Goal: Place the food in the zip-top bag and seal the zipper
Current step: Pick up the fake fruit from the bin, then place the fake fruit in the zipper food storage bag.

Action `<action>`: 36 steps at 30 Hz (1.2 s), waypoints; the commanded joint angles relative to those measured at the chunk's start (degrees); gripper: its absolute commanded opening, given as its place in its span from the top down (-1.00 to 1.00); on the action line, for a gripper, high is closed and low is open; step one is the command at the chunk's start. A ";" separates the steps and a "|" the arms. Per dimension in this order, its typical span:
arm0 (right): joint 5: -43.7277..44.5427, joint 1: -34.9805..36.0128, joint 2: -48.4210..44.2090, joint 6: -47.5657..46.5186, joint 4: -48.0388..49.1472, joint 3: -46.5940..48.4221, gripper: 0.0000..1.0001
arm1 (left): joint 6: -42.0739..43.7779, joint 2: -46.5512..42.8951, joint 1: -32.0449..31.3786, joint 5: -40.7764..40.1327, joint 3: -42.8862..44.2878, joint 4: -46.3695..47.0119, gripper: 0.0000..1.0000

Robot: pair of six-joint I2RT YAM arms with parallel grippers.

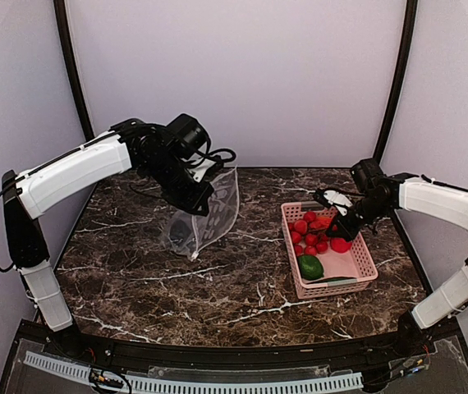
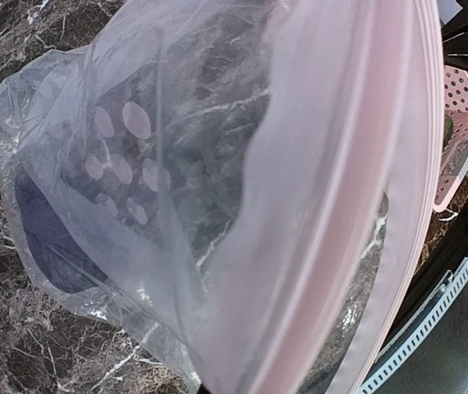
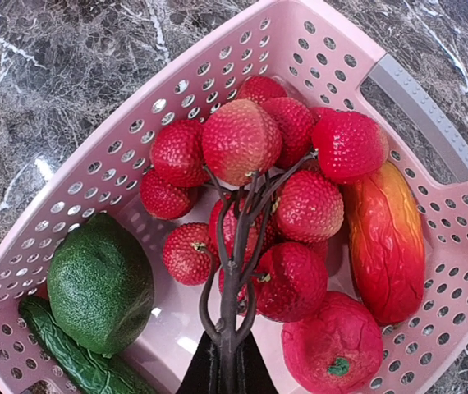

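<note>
Top view: left gripper (image 1: 199,195) pinched on the zip-top bag (image 1: 216,209), mouth edge held up over the dark marbled table (image 1: 217,287). The right gripper (image 1: 338,228) is low in the pink basket (image 1: 367,264), with the bag well to its left across open tabletop and pale walls (image 1: 242,82) close around. Left wrist: zipper (image 2: 332,246) nearest the lens, basket beyond; eggplant (image 2: 45,238) inside the bag. Right wrist: jaws closed narrow on the stem of the red berry cluster (image 3: 291,205), stem pointing back at the wrist.

Over a pink basket (image 3: 94,176) on the dark marble surface (image 3: 45,66), the right gripper (image 3: 222,369) has its jaws pinched on the dark stem of a bunch of red berries (image 3: 242,144). Around it lie an orange-red oval (image 3: 386,238), a round red piece (image 3: 332,345), a bumpy green fruit (image 3: 98,283) and a dark green cucumber (image 3: 74,357).
</note>
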 commanded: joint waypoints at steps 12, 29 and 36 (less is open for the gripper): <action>0.48 -0.33 -15.72 -2.26 -10.05 6.22 1.00 | -2.82 0.07 0.07 2.91 -2.12 4.95 0.99; -27.14 -0.25 -16.81 -1.65 -14.38 23.76 1.00 | -8.86 1.73 0.05 4.26 -2.31 13.39 0.98; -39.04 -0.12 -12.70 1.13 -12.06 27.31 1.00 | -11.28 1.74 -0.01 6.32 -1.74 15.90 0.99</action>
